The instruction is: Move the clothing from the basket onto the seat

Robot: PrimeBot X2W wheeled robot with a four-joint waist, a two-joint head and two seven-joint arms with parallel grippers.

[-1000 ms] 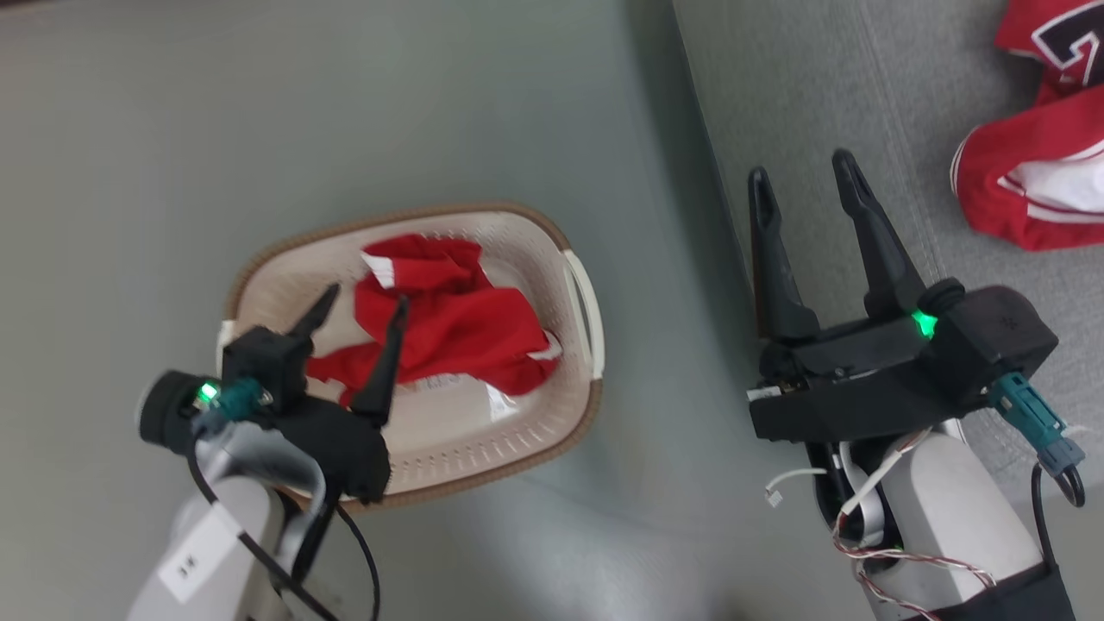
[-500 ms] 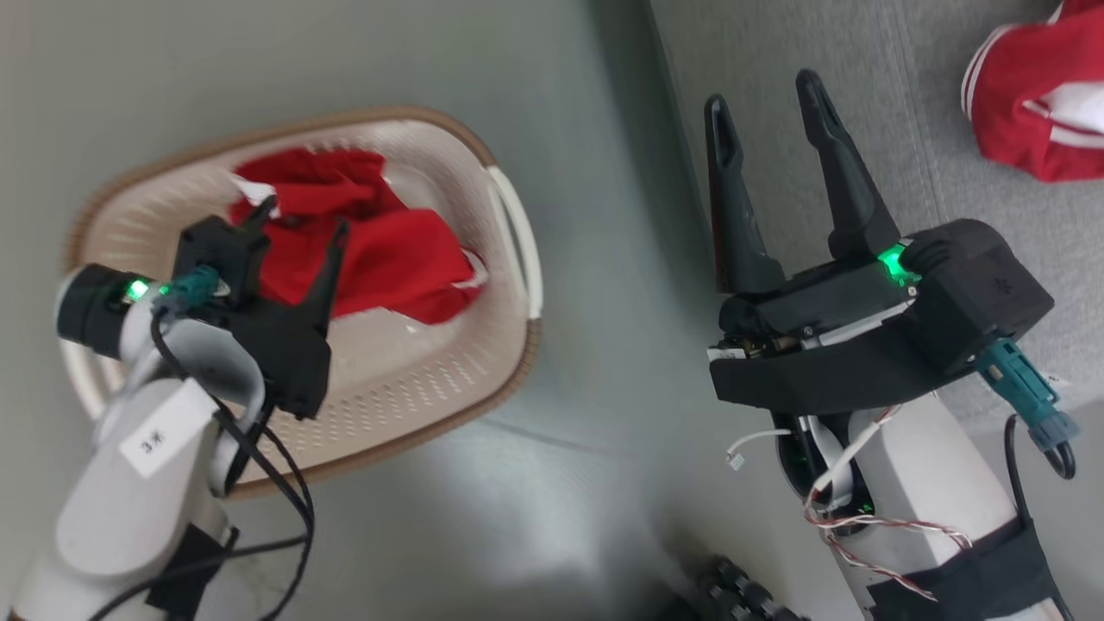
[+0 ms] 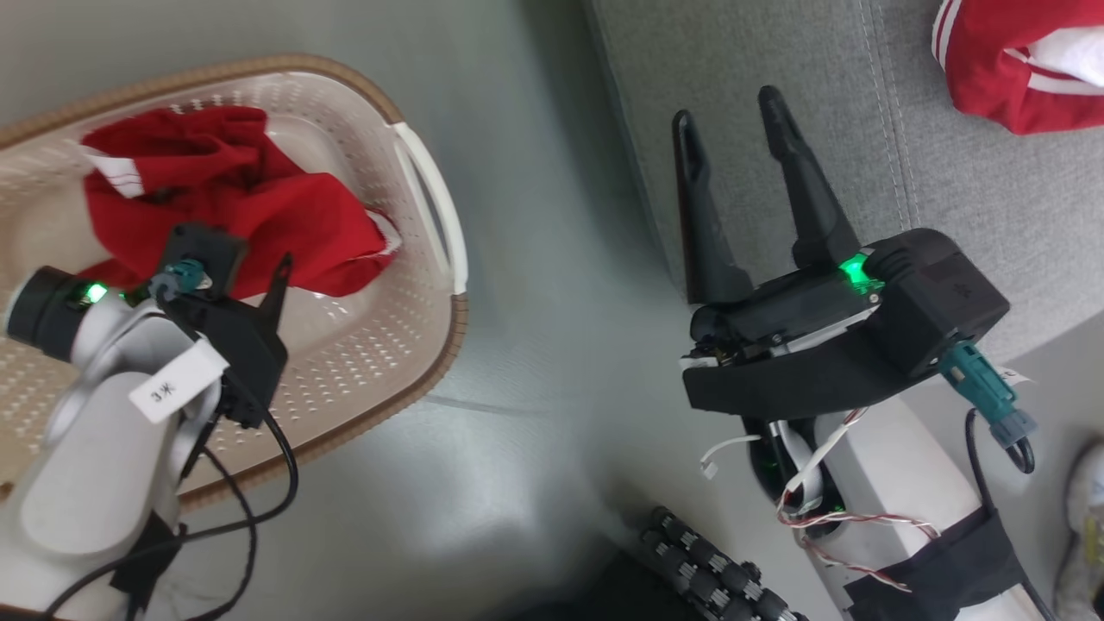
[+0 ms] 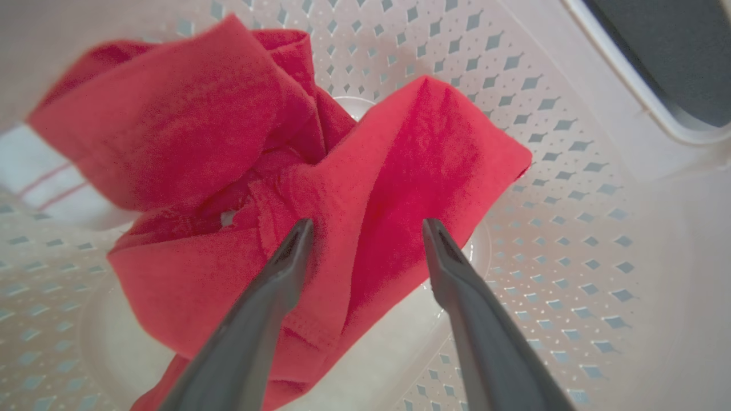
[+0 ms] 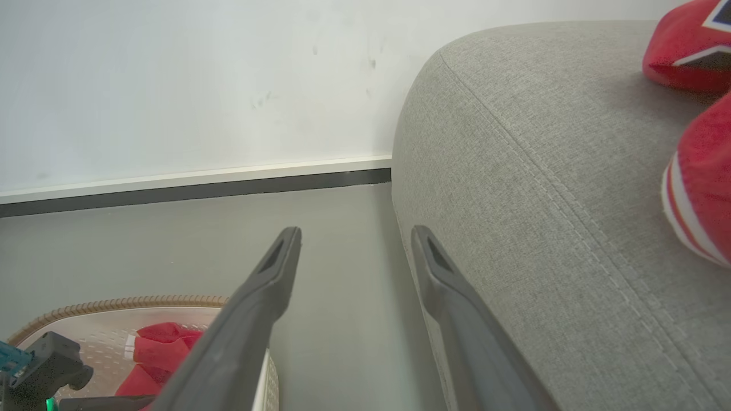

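Note:
A crumpled red garment with white trim [image 3: 241, 207] lies in the cream basket [image 3: 448, 328] on the floor at the left. My left gripper [image 3: 250, 272] reaches down into the basket. In the left wrist view it [image 4: 366, 225] is open, with its tips just over a fold of the red garment [image 4: 320, 188], one on each side. The right gripper [image 3: 726, 110] is open and holds nothing, hovering at the edge of the grey seat [image 3: 776, 52]. Another red garment with white stripes [image 3: 1018, 78] lies on the seat at the upper right. The right wrist view shows it [image 5: 702, 171] beside the right gripper [image 5: 355, 231].
Grey floor separates the basket from the seat [image 5: 542, 171]. A white wall with a dark skirting strip [image 5: 194, 191] runs behind them. My dark ribbed base [image 3: 707, 578] shows at the bottom. A pale shoe [image 3: 1087, 535] sits at the lower right edge.
The head camera has turned, so the whole picture has shifted left. The left gripper has dropped lower into the basket, down to the red garment. Both grippers stay open.

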